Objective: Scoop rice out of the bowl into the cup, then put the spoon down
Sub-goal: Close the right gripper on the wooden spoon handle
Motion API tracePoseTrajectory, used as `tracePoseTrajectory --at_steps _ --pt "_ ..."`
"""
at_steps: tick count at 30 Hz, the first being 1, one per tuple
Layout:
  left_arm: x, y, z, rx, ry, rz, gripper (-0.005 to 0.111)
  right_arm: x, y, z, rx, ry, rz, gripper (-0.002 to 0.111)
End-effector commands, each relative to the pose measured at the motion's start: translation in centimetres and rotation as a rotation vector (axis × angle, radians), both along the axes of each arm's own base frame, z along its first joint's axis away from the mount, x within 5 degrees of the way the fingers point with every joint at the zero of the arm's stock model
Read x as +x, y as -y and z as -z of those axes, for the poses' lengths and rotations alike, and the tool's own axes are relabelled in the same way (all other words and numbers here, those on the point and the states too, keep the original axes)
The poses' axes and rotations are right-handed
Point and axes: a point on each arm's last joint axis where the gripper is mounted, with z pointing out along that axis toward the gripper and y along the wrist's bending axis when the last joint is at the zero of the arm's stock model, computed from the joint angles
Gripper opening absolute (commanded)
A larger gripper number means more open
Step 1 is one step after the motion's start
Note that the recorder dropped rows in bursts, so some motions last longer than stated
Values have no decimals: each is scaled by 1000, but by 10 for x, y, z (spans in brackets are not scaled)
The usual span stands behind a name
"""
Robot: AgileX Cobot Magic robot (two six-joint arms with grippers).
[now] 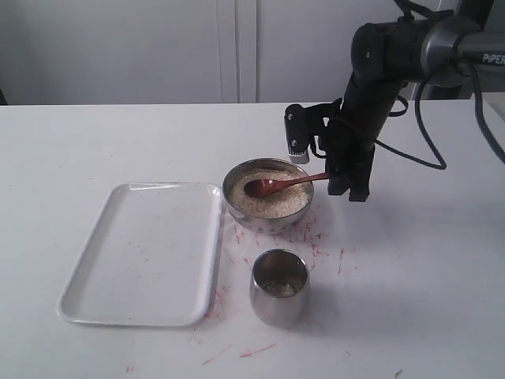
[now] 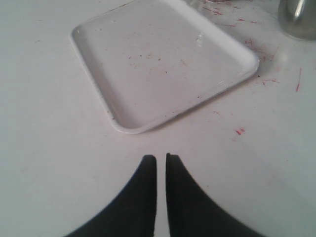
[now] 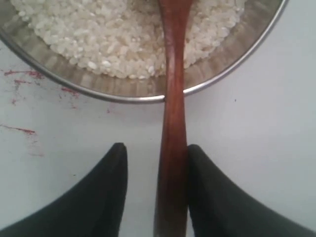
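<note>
While the spoon (image 1: 278,185) is lying with its scoop on the rice (image 1: 272,204) in the bowl (image 1: 267,223), its handle is crossing the rim and sticking out toward the right pincer (image 1: 349,189). Right wrist view: the right pincer (image 3: 155,148) is standing with its jaws apart, one on each side of the handle. One finger (image 3: 207,187) is sitting just beside or touching the wood and the other is standing clear of it, so the spoon (image 3: 173,98) is not being clamped. The rice (image 3: 98,34) is filling the bowl (image 3: 49,61) only partway. Exterior view: the bowl is standing upright on the table (image 1: 418,276), just beside the far right corner of a white tray (image 1: 142,253). The cup (image 1: 278,298) is standing upright near the bowl on the camera's side, apart from it and just beside the tray's near right corner; its contents cannot be made out. Red marks (image 1: 316,241) are showing on the table around bowl and cup. Left wrist view: the left pincer (image 2: 161,159) is hovering over the table near the tray (image 2: 163,64), jaws together with only a thin slit between them, gripping nothing.
</note>
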Motion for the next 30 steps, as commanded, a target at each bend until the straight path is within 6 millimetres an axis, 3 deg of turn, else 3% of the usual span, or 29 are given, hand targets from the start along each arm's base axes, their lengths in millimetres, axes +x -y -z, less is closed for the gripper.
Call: tracePoseTrajectory --at_steps 1,15,22,30 --pt "0 1 2 -15 -8 8 14 -1 0 0 0 -2 4 29" --pt "0 1 2 -15 -8 8 14 -3 0 0 3 -28 21 0" --pt "0 1 2 -15 -8 8 14 -2 -5 -9 -7 27 92 0" --pt "0 1 2 -15 -8 8 14 -9 -26 -38 -228 206 131 0"
